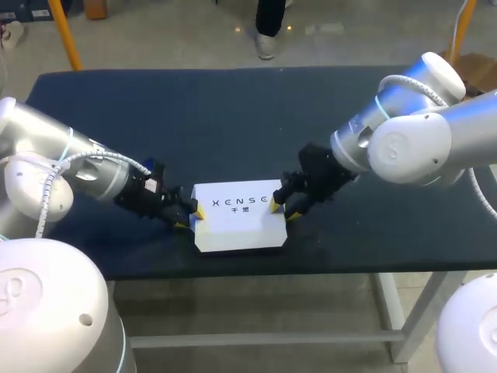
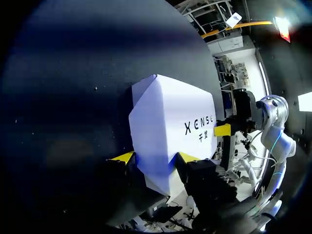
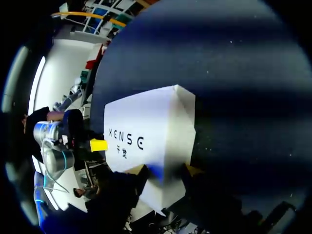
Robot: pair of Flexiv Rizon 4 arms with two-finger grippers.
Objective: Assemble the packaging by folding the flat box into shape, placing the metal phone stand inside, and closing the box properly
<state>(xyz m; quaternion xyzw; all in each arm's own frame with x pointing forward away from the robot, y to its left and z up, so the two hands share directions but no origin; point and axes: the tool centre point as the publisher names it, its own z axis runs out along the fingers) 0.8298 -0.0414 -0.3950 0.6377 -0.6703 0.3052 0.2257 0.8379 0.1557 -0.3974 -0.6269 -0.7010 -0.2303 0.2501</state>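
The left gripper (image 1: 191,217) is clamping one end of the white box (image 1: 233,229) between its fingers (image 2: 123,157) while the right gripper (image 1: 283,210) is pinching the opposite end, so uneven pressure is risking crushing a flap or twisting the box loose.

Head cam evenly bright — wrist cams dim, banded

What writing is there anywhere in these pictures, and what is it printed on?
Top face of the white box: one line of dark capital letters, a brand mark, which I do not spell out.
Under that line, on the same face: two small characters, too small to read with certainty.
Elsewhere on the table: no print that I can see.
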